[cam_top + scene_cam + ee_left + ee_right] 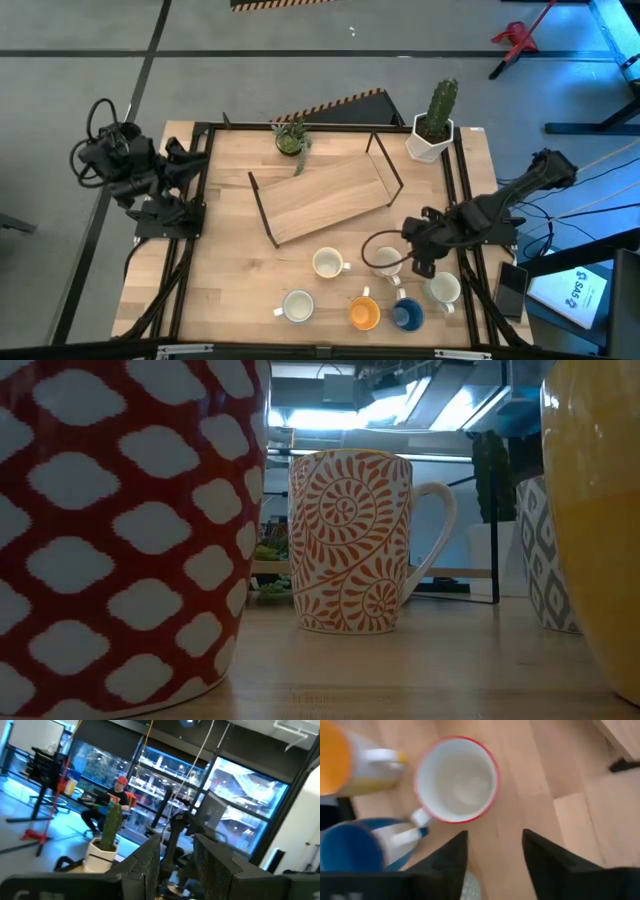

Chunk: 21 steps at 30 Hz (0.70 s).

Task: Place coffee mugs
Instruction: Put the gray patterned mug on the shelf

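Six mugs stand on their bases at the table's near right. A cream mug (328,263), a red-rimmed white mug (385,258), a white mug (297,305), an orange mug (363,313), a blue mug (405,315) and another white mug (442,290). My right gripper (413,248) hovers open just right of the red-rimmed mug (456,780) and touches nothing; its wrist view (495,860) also shows the orange mug (335,760) and the blue mug (350,850). My left gripper (188,165) waits open at the table's left edge (177,865).
A wooden tray with black wire ends (325,195) lies at the table's middle. A white hexagonal cactus pot (432,125) and a small plant (290,137) stand along the far edge. In the low view, patterned mugs (350,540) fill the foreground. A person sits in the room beyond (119,795).
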Each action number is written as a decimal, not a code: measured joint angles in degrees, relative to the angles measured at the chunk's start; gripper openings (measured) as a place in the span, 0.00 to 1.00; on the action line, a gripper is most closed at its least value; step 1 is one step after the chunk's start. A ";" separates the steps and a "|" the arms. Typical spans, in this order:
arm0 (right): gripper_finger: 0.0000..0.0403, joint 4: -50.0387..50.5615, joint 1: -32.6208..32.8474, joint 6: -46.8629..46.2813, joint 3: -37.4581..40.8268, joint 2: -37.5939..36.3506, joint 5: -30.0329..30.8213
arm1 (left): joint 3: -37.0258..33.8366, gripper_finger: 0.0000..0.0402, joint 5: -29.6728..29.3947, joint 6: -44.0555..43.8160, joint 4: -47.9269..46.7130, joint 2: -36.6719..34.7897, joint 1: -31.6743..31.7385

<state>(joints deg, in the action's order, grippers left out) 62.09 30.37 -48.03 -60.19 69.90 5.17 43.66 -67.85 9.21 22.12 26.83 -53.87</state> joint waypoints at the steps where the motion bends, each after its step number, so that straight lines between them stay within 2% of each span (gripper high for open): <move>1: 0.48 -0.54 -0.04 -0.88 0.84 0.55 -0.02 | 0.00 0.28 0.00 -1.07 -0.44 0.00 0.00; 6: 0.59 -9.76 -0.02 -2.83 4.57 2.05 2.91 | 0.00 0.28 -0.44 -2.88 -0.92 -0.23 -0.04; 9: 0.60 -13.14 -0.02 -3.20 5.65 2.99 4.27 | 0.00 0.28 -2.00 -2.59 -1.09 -0.33 -0.04; 12: 0.60 -12.18 -0.02 -4.32 5.70 4.66 5.32 | 0.02 0.28 -5.47 -2.58 -3.67 -0.35 -0.04; 14: 0.60 -12.13 -0.03 -4.33 5.73 5.72 6.01 | 0.00 0.28 -4.36 -3.29 -5.62 -0.32 -0.04; 16: 0.60 -12.16 -0.30 -4.32 5.73 6.92 6.37 | 0.00 0.28 2.10 -4.76 -5.77 -0.34 -0.04; 21: 0.60 -13.18 -1.73 -4.22 5.73 9.34 5.79 | 0.08 0.28 32.26 -7.91 -3.45 -0.16 -0.04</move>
<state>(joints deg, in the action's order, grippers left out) 48.90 28.64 -52.25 -54.46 79.24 10.96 43.74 -35.59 1.30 18.67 26.67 -53.91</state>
